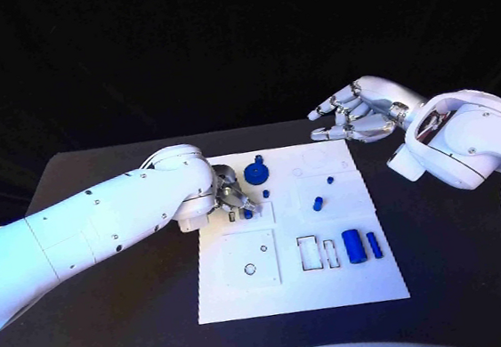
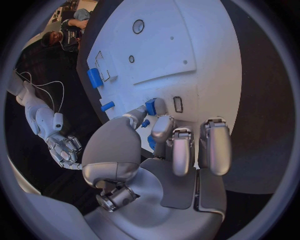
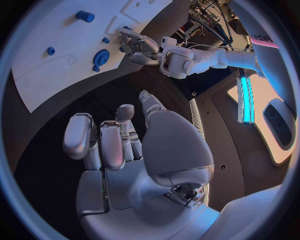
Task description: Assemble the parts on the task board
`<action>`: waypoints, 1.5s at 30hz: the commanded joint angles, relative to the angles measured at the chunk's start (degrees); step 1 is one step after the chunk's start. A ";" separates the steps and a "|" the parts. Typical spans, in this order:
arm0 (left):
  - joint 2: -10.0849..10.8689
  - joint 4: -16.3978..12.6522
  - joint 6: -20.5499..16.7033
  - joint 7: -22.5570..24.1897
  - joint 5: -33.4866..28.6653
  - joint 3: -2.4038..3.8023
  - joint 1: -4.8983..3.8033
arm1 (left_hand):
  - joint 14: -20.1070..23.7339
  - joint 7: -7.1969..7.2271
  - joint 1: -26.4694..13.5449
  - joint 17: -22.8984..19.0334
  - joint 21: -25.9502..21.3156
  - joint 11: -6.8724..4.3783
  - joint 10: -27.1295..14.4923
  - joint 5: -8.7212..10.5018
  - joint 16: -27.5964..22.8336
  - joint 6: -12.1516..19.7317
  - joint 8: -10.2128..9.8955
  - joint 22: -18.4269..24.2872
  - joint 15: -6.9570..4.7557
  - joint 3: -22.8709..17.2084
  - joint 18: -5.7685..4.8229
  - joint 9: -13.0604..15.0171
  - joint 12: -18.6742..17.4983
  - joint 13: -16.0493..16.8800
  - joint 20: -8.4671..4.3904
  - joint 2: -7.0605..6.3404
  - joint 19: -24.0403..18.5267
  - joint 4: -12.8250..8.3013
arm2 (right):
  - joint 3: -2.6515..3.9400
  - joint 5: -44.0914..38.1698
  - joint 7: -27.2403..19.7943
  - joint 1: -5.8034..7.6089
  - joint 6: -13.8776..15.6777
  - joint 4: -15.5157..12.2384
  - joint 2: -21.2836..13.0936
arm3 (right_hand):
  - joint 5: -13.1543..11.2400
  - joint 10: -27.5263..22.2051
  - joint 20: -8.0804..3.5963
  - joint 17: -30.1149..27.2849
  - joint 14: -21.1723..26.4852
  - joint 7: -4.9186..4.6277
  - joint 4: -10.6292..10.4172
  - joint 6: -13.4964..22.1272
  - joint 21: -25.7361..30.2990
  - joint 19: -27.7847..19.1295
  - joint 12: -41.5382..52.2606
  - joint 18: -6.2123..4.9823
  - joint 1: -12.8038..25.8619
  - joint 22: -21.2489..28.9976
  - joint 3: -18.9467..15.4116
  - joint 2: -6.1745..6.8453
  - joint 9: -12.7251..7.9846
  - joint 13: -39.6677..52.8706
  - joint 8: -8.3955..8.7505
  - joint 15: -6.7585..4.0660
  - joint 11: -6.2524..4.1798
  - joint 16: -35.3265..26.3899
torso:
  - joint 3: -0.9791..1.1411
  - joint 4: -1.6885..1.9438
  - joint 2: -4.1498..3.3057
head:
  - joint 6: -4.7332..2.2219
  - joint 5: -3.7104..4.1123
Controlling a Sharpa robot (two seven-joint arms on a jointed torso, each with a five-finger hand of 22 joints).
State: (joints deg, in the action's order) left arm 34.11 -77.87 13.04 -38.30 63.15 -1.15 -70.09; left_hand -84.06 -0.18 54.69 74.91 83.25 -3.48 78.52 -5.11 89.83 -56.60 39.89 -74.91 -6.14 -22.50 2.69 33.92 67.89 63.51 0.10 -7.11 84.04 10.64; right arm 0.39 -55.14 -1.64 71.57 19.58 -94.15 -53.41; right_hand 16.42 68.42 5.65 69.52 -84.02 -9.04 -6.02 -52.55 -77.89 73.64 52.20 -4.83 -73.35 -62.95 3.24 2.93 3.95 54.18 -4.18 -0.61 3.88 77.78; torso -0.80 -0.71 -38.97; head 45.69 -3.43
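Observation:
The white task board point(image 1: 302, 287) lies in the middle of the table. My left hand point(image 1: 232, 202) is low over its upper left part. Its thumb and a finger pinch a small blue part point(image 2: 150, 106), also seen under the fingers point(image 1: 247, 214). A round blue part point(image 1: 259, 173) lies just beyond that hand. Two blue cylinders point(image 1: 362, 244) stand side by side on the board's right half, and a small blue piece point(image 1: 317, 204) lies in the middle. My right hand point(image 1: 355, 113) hovers beyond the board's far right corner, fingers loosely bent, holding nothing.
Rectangular cut-outs point(image 1: 316, 253) and a square plate with a hole point(image 1: 251, 261) mark the board's near half. Black table point(image 1: 122, 339) surrounds the board on all sides. My left forearm point(image 1: 102, 221) crosses the table's left part.

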 commanded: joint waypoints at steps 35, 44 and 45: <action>-0.18 6.31 3.95 0.56 -0.01 4.11 -6.85 | -5.94 -2.38 4.16 15.09 -3.13 1.89 -5.52 0.06 0.17 4.46 -4.50 -4.66 0.86 17.14 -0.06 -2.70 -9.08 -9.87 0.58 1.87 2.61 4.52 | -0.08 0.55 -0.54 -0.03 -1.11 1.10 0.82 | -0.25 -0.96 0.15 -1.63 -1.55 -0.06 -3.14 -0.25 1.36 -0.96 -0.54 -1.15 2.18 1.59 -3.16 -0.71 0.06 -1.05 -0.21 0.19 0.15 -1.76 | -0.08 0.06 -0.02 | -0.70 -0.07; -5.48 17.24 7.40 0.85 0.08 2.81 -7.19 | -5.94 -3.19 6.38 15.09 -3.18 2.63 -5.49 0.00 0.17 4.90 -6.84 -4.77 1.59 19.41 -0.03 -4.61 -8.98 -10.18 1.28 2.80 2.64 5.10 | -0.09 0.53 -0.59 -0.05 -1.31 1.28 1.09 | 0.56 -0.96 0.13 -1.64 -1.59 -0.04 -3.23 -0.28 1.46 -0.90 -0.38 -1.16 1.67 1.66 -3.52 -0.92 0.06 -1.07 -0.21 0.16 0.11 -1.86 | -0.14 -0.25 -0.18 | -0.80 -0.34; -6.03 18.43 8.05 0.84 0.15 2.57 -7.18 | -5.94 -3.17 6.53 15.09 -3.14 2.62 -5.43 0.00 0.17 4.75 -6.88 -4.82 1.60 19.57 -0.04 -4.70 -8.89 -10.12 1.31 2.89 2.66 5.13 | -0.10 0.53 -0.59 -0.05 -1.33 1.28 1.11 | 0.62 -0.96 0.13 -1.65 -1.60 -0.04 -3.23 -0.28 1.46 -0.90 -0.37 -1.16 1.63 1.66 -3.55 -0.93 0.06 -1.07 -0.21 0.15 0.11 -1.87 | -0.20 -0.31 -0.23 | -0.82 -0.44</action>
State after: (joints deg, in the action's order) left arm 28.56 -60.49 17.08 -38.10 63.43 1.50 -77.19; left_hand -83.99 -3.12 60.70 74.94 80.32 -1.12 73.09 -5.10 89.83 -51.54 33.20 -74.94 -4.80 -3.16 2.71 29.27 58.90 53.33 0.94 -4.14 84.04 15.79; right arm 0.30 -54.49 -1.78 71.56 19.11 -92.88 -52.39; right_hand 16.76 67.87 5.85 67.94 -84.02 -9.04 -9.26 -52.54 -76.76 73.04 52.00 -4.83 -71.55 -61.34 0.00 2.35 3.94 53.18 -4.18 -0.61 4.11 76.23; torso -0.90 -0.85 -39.09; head 44.86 -3.76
